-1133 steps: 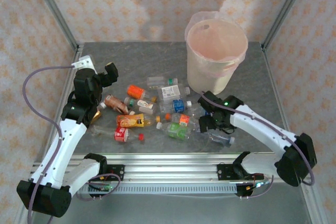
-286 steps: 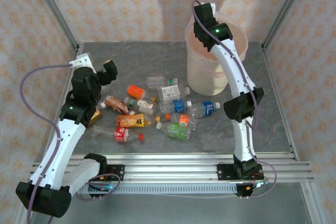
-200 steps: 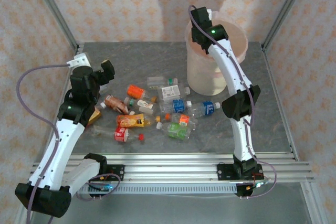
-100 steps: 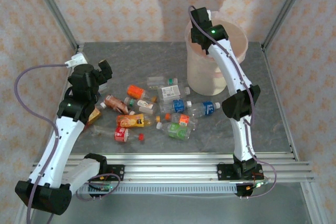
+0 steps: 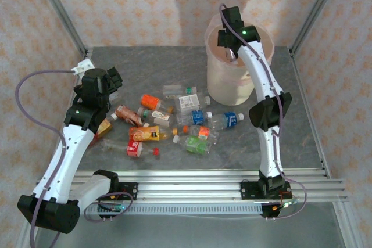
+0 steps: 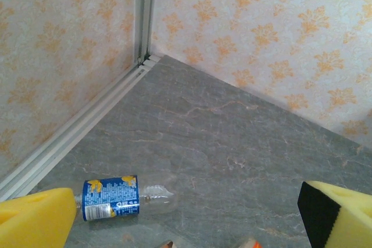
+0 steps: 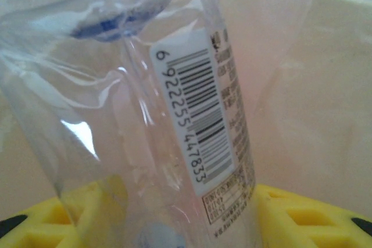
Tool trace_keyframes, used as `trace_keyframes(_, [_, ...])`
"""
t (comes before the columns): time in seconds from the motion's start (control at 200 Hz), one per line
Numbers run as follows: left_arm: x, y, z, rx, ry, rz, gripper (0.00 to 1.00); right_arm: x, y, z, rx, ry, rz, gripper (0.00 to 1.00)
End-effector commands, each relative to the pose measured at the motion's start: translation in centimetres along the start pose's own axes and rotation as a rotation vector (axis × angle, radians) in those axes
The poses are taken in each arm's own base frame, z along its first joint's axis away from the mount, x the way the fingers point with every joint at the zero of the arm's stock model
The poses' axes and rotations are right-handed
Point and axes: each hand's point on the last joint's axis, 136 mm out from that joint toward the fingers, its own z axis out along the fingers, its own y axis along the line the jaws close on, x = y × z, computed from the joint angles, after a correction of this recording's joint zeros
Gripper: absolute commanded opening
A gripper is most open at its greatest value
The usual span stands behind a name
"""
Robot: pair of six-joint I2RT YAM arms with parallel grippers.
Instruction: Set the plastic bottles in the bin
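Right claw (image 5: 231,52): clamped on clear bottle (image 7: 174,114), over the bin (image 5: 256,82).
Left claw (image 6: 186,225): apart; wrist view shows blue-label bottle (image 6: 110,197) beside one finger.

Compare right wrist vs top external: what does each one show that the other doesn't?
Right wrist: the white barcode label on the clear plastic bottle, clamped between yellow foam pads. Top external: the loose plastic bottles lying on the grey stone-look table, and the left pincer. Both: the right pincer over the tall cream-white bin lined with a pinkish bag.
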Motion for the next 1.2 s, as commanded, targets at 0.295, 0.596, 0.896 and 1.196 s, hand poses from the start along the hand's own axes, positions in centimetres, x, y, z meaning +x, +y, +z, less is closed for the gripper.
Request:
trace_keyframes(0.295, [-0.2, 2.6, 0.4, -0.122, 0.003, -0.076, 1.00, 5.5, -0.1, 5.1, 0.000, 0.199, -0.026, 0.64])
trace_keyframes(0.596, [0.4, 4.0, 0.9, -0.165, 0.036, -0.112, 1.00, 3.9, -0.6, 2.9, 0.002, 0.165, -0.025, 0.98])
trace_keyframes(0.896, [1.7, 5.0, 1.9, -0.195, 0.118, -0.153, 1.00, -0.1, -2.8, -4.5, 0.015, 0.035, 0.030, 0.99])
trace_keyframes(1.196, [3.7, 4.0, 2.2, -0.133, 0.217, -0.162, 1.00, 1.3, -3.8, -12.8, 0.001, -0.003, 0.072, 0.99])
